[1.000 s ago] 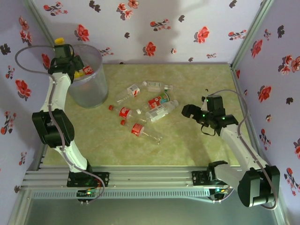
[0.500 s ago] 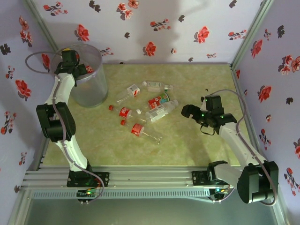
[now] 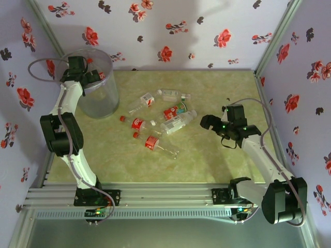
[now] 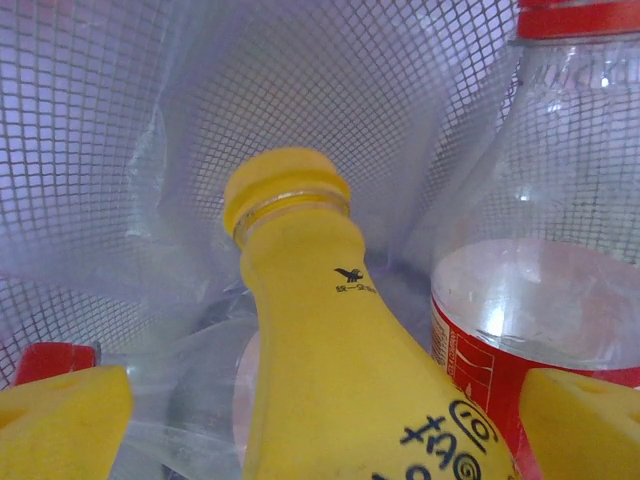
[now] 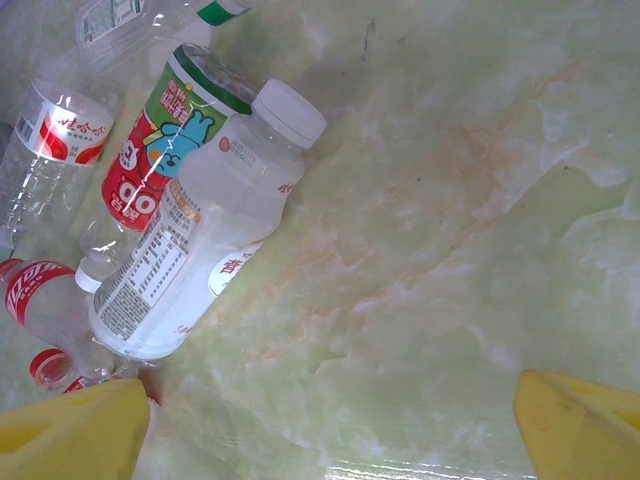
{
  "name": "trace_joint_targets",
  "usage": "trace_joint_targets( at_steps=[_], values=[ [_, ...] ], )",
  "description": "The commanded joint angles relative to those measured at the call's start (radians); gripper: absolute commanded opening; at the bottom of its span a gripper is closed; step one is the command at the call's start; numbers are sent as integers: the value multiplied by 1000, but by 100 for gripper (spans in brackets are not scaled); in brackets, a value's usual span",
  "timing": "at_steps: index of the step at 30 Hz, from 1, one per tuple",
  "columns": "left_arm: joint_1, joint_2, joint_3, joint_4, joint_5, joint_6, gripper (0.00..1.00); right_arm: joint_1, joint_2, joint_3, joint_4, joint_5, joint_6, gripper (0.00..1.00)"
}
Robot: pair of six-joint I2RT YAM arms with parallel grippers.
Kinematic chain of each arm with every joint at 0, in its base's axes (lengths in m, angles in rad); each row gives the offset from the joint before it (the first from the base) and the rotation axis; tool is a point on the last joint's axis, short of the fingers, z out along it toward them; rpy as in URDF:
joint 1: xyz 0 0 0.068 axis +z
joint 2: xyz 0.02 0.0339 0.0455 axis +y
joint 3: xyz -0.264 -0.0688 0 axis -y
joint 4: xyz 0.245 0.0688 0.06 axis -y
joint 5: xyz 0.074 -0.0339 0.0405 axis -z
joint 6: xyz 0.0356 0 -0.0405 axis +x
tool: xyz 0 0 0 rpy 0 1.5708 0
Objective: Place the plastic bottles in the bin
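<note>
My left gripper (image 3: 81, 72) reaches down inside the translucent bin (image 3: 101, 101). In the left wrist view its fingers (image 4: 62, 420) stand wide apart, open, around an opaque yellow bottle (image 4: 320, 340). A gap shows between the bottle and the left finger. A clear red-labelled bottle (image 4: 540, 290) stands beside it against the bin's wall (image 4: 300, 80). Several bottles (image 3: 155, 119) lie loose mid-table. My right gripper (image 3: 208, 123) hovers open to their right, nothing between its fingers. The right wrist view shows a pale-labelled bottle (image 5: 200, 240) and a red-and-green-labelled one (image 5: 160, 150) ahead of it.
Flowered walls close in the green marbled table (image 3: 217, 88) on three sides. The bin stands in the far left corner. A red cap (image 4: 55, 360) shows in the bin. Bare tabletop (image 5: 450, 200) lies under my right gripper.
My left gripper has dropped from above the bin's rim down into the bin with the yellow bottle, whose cap no longer sticks up. The right arm has barely moved.
</note>
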Motion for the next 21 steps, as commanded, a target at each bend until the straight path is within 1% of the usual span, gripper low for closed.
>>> trace_joint_targets(
  at_steps=[1,5,14,17,21],
  values=[
    [4,-54,-4,-1,14,8,100,-2,14,-4,44,10,26,94],
    [1,-102,3,-5,17,16,100,20,36,-2,89,18,64,93],
    [-3,-229,8,-12,25,39,100,126,108,14,203,88,160,92],
    [-17,-264,14,-22,33,50,100,165,153,15,266,124,214,89],
    [-56,-321,8,-34,33,77,100,186,238,10,368,147,283,85]
  ],
)
